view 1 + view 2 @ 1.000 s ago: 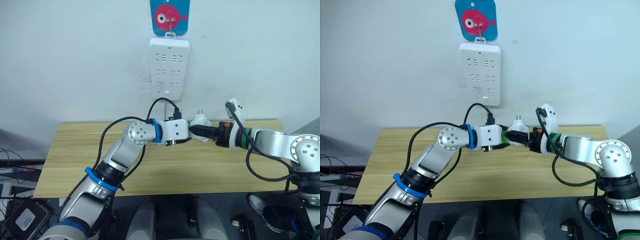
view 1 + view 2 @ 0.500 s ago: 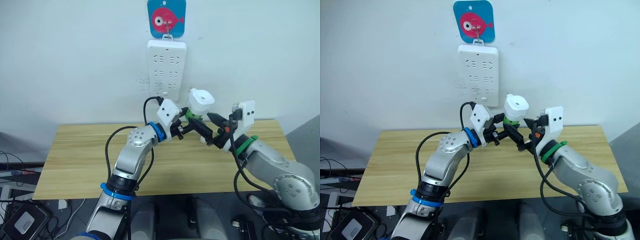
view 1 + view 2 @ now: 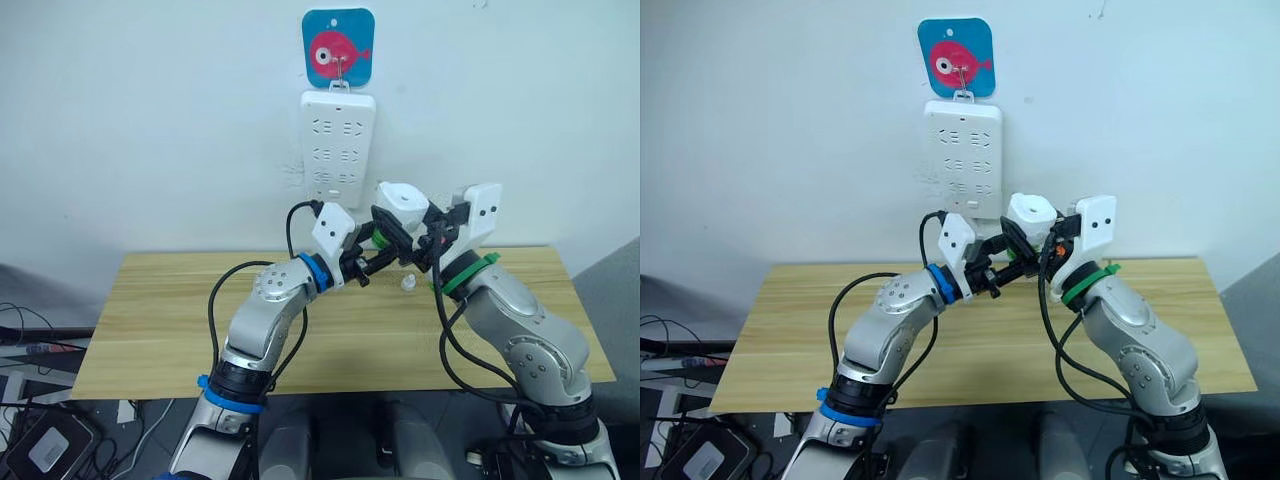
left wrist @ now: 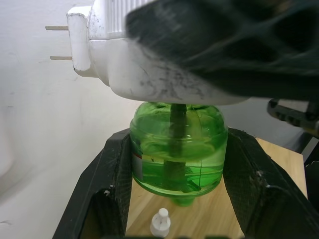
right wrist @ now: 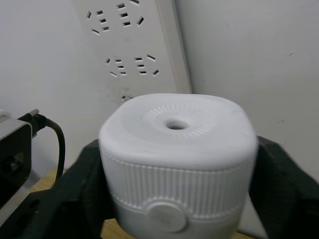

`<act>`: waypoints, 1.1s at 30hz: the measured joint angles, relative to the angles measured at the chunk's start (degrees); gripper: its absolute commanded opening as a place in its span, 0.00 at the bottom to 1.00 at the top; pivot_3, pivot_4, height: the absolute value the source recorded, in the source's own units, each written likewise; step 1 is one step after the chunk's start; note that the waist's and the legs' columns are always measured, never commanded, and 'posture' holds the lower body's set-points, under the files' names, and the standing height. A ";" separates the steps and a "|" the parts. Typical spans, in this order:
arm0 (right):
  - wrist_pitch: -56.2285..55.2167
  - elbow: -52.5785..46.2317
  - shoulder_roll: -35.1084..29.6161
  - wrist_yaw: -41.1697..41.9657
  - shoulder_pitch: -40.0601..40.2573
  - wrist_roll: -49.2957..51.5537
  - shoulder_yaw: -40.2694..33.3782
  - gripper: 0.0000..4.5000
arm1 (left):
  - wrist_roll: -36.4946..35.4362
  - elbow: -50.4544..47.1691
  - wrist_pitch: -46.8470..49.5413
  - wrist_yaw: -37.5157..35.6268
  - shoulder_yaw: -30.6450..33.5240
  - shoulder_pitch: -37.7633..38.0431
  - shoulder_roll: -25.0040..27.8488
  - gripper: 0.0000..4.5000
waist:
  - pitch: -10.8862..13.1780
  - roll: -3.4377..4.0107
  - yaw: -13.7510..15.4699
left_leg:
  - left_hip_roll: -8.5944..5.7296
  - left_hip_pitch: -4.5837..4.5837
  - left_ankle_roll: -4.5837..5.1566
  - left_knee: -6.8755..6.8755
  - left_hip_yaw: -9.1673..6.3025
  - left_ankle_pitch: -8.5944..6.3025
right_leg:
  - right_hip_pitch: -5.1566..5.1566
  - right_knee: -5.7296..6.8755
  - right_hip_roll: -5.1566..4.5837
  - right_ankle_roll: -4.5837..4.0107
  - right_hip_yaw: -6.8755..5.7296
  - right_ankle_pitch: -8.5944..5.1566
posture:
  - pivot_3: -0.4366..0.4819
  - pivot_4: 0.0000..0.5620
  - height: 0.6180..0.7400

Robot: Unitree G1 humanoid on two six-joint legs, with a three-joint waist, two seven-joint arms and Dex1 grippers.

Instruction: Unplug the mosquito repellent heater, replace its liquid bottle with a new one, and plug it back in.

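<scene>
The mosquito repellent heater (image 3: 401, 199), white with a round vent hole on top, is held upright in the air just to the right of the power strip's lower end. My right gripper (image 3: 402, 218) is shut on its ribbed sides, with a black finger (image 5: 82, 186) on each side. A green liquid bottle (image 4: 175, 147) hangs from the heater's underside. My left gripper (image 3: 376, 252) is shut on that bottle, its fingers (image 4: 112, 191) pressing both flanks. The heater's two prongs (image 4: 59, 43) point at the wall.
The power strip hangs on the wall from a blue plaque with a pink fish (image 3: 338, 48), several sockets free. A small white cap (image 3: 408, 285) lies on the wooden table (image 3: 160, 320) under the grippers. Black cables loop from both wrists.
Both arms have lifted the heater and bottle from low over the table up toward the power strip and turned the heater upright. The camera view has also shifted slightly.
</scene>
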 measured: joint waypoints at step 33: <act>2.42 0.57 1.18 6.56 0.35 -6.58 -6.35 0.68 | -1.97 12.92 -16.14 -1.80 12.93 -6.09 14.74 1.00 | -0.35 -0.02 0.17 | -0.05 0.06 0.00 -0.02 -0.04 0.00 | -0.03 0.13 0.00 -0.01 -0.05 -0.01 | 0.46 0.36 1.00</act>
